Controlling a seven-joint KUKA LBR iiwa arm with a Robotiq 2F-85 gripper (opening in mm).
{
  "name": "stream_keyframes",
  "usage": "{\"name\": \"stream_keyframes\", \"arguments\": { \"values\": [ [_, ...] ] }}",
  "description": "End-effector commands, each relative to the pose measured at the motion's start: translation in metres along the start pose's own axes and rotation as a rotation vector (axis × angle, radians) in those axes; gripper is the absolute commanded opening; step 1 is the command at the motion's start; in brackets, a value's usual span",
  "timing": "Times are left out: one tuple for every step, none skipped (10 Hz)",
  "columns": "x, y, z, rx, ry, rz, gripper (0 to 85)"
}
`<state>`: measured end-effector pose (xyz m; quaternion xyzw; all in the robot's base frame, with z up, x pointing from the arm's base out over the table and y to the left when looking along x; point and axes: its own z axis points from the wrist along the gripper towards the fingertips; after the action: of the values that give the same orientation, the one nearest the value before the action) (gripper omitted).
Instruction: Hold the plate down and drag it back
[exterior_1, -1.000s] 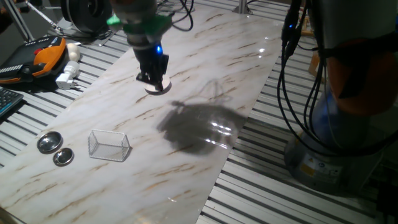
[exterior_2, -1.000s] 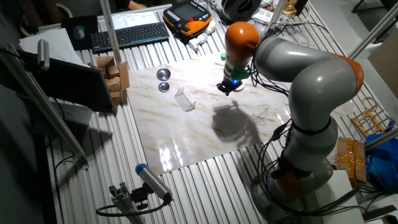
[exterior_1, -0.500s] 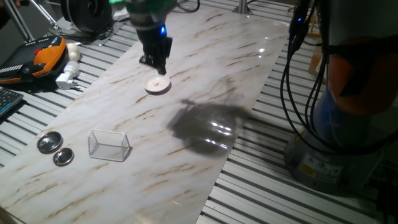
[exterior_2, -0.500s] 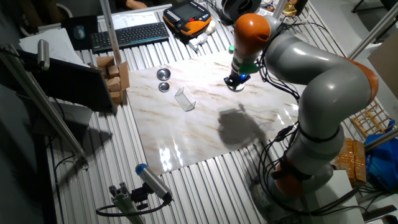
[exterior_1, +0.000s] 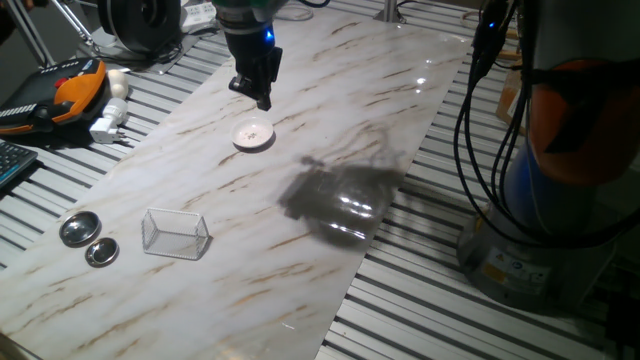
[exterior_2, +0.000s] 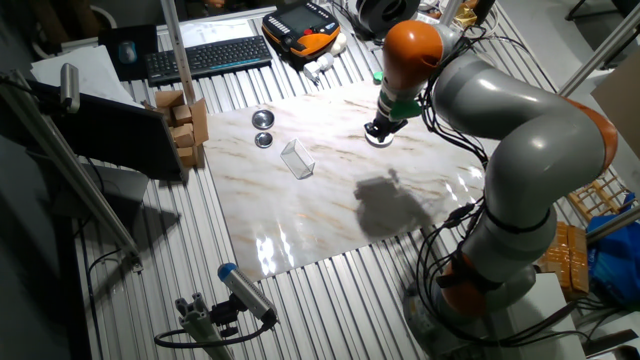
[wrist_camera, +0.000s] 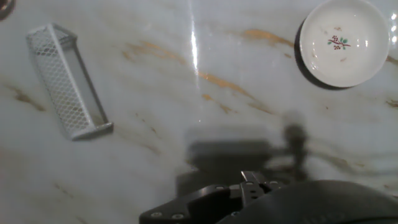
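The plate is a small round white dish lying flat on the marble tabletop. In the hand view it sits at the top right, with faint speckles at its centre. My gripper hangs in the air high above the table near the plate and does not touch it. Its fingers look pressed together and hold nothing. In the other fixed view the gripper stands over the plate and hides much of it. Only the hand's dark body shows in the hand view.
A clear wire-framed box stands near the front left, also in the hand view. Two shiny metal lids lie beside it. Tools and a keyboard lie off the marble sheet. Cables hang at the right.
My gripper has moved up and toward the far side. The plate has stayed where it was.
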<state>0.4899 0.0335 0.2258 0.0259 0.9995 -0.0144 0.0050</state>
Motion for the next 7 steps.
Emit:
{"name": "stream_keyframes", "arguments": {
  "values": [
    [0.0001, -0.0001, -0.0001, 0.003, -0.002, -0.002, 0.0],
    [0.001, 0.0006, -0.0001, 0.009, -0.007, -0.006, 0.0],
    [0.0013, 0.0012, 0.0, 0.012, -0.013, -0.007, 0.0],
    [0.0011, 0.0009, 0.0002, 0.016, -0.017, -0.007, 0.0],
    [0.001, 0.0003, 0.0003, 0.016, -0.017, -0.004, 0.0],
    [0.0008, -0.0012, 0.0011, 0.01, -0.016, 0.0, 0.0],
    [0.0009, -0.0024, 0.001, 0.001, -0.014, 0.003, 0.0]
  ]
}}
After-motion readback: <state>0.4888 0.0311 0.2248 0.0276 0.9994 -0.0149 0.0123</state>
